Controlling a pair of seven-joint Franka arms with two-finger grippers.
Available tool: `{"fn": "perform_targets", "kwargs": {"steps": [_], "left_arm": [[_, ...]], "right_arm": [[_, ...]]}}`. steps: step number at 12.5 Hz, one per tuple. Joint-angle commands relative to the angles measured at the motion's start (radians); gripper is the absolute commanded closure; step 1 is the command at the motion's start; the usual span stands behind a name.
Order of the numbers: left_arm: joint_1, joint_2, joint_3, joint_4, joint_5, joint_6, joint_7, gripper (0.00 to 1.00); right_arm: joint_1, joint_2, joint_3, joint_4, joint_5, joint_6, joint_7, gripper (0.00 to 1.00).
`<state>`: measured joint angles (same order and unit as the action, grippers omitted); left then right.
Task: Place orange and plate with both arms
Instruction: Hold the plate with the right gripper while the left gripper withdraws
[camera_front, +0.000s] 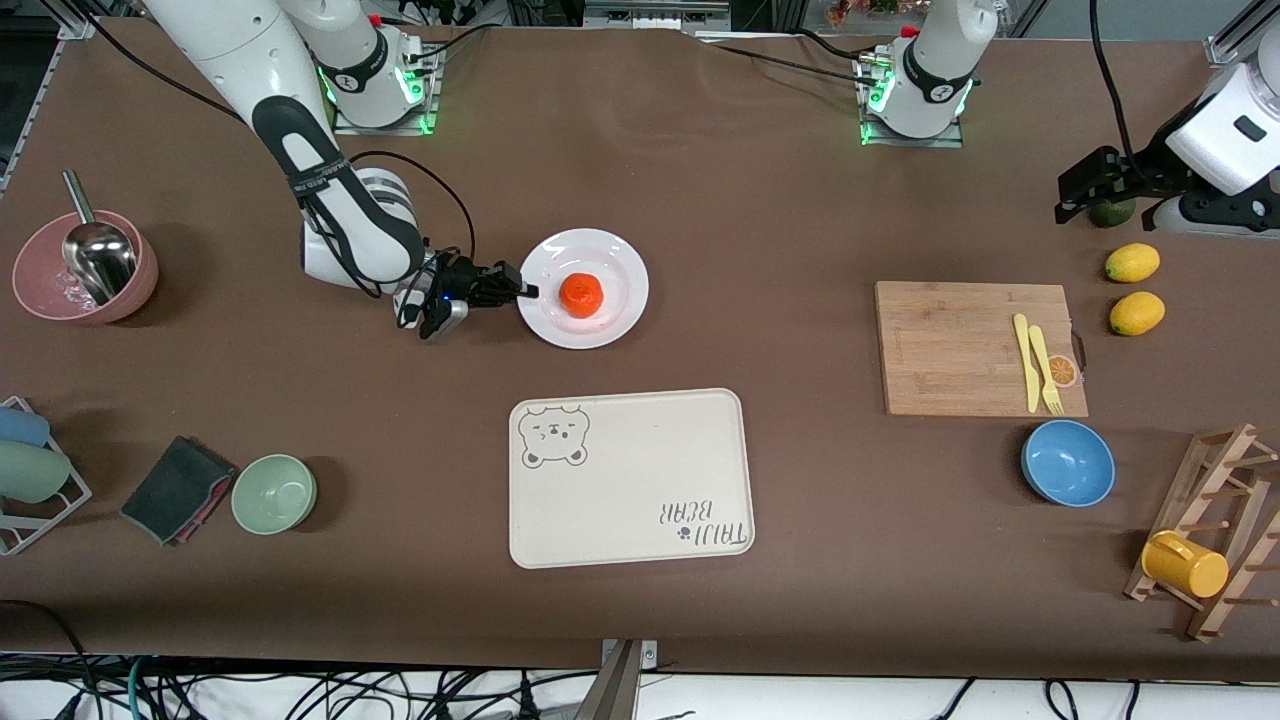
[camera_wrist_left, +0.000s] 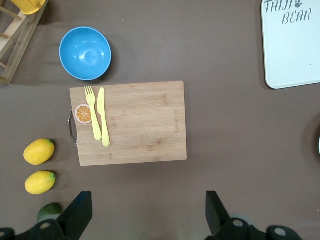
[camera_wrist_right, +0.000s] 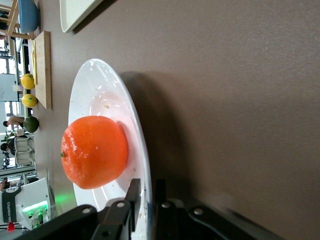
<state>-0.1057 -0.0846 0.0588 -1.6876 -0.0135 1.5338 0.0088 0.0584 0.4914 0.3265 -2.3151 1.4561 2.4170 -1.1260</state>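
I see my right gripper (camera_front: 527, 291) down low at the edge of the plate (camera_front: 612, 262). Its two dark fingers (camera_wrist_right: 131, 199) are closing on the thin white rim, one on top and one under it. The plate is round, smooth and shiny, and it lies flat on the brown table cloth (camera_front: 700, 190). Just past the fingertips, in the middle of the plate, sits the orange (camera_front: 580, 294). It is small, round and a bit squashed, with bumpy red-orange skin. It does not touch the fingers.

From the plate, toward the front camera, lies a flat cream tray (camera_front: 640, 480) with round corners and a bear face drawn on it.

My left gripper (camera_wrist_left: 147, 212) hangs up in the air at the left arm's end of the table, and that arm waits. Its black fingers are spread wide with nothing between them. A round dark green fruit (camera_wrist_left: 49, 211) is right by one finger. Close by are two bumpy yellow lemons (camera_wrist_left: 39, 151). Next comes a wooden cutting board (camera_wrist_left: 140, 122) with a yellow plastic fork (camera_wrist_left: 92, 111) and knife (camera_wrist_left: 103, 117) on it. Near the board sits a smooth blue bowl (camera_wrist_left: 85, 53).
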Motion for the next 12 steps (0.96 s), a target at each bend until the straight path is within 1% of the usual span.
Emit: {"fn": "perform_targets", "kwargs": {"steps": [1,2,4,5,7,8,9,11,12], "left_arm": [[0.009,0.036,0.001,0.057,-0.003,-0.038,-0.004,0.0],[0.008,0.037,0.003,0.066,-0.005,-0.04,-0.004,0.0],[0.009,0.039,0.001,0.065,-0.005,-0.04,-0.004,0.0],[0.009,0.037,0.003,0.065,-0.005,-0.04,-0.004,0.0],[0.018,0.028,0.003,0.054,-0.008,-0.037,-0.004,0.0],[0.047,0.008,0.001,0.04,-0.017,-0.026,-0.001,0.0],[0.064,-0.015,0.0,0.011,-0.025,-0.008,0.011,0.0],[0.064,-0.055,-0.001,-0.03,-0.028,0.012,0.011,0.0],[0.067,-0.067,0.001,-0.043,-0.026,0.014,0.016,0.0]], "right_arm": [[-0.002,0.01,0.003,0.006,0.029,0.01,-0.046,0.89],[-0.002,0.012,0.003,0.006,0.029,0.01,-0.046,0.91],[-0.002,0.013,0.003,0.006,0.029,0.011,-0.048,0.98],[-0.002,0.013,0.003,0.006,0.029,0.011,-0.049,1.0],[-0.002,0.013,0.003,0.008,0.029,0.011,-0.049,1.0],[-0.002,0.013,0.003,0.008,0.029,0.011,-0.049,1.0],[-0.002,0.013,0.003,0.01,0.029,0.011,-0.049,1.0],[-0.002,0.015,0.003,0.016,0.033,0.01,-0.046,1.0],[-0.003,0.013,0.003,0.026,0.05,0.008,-0.041,1.0]]}}
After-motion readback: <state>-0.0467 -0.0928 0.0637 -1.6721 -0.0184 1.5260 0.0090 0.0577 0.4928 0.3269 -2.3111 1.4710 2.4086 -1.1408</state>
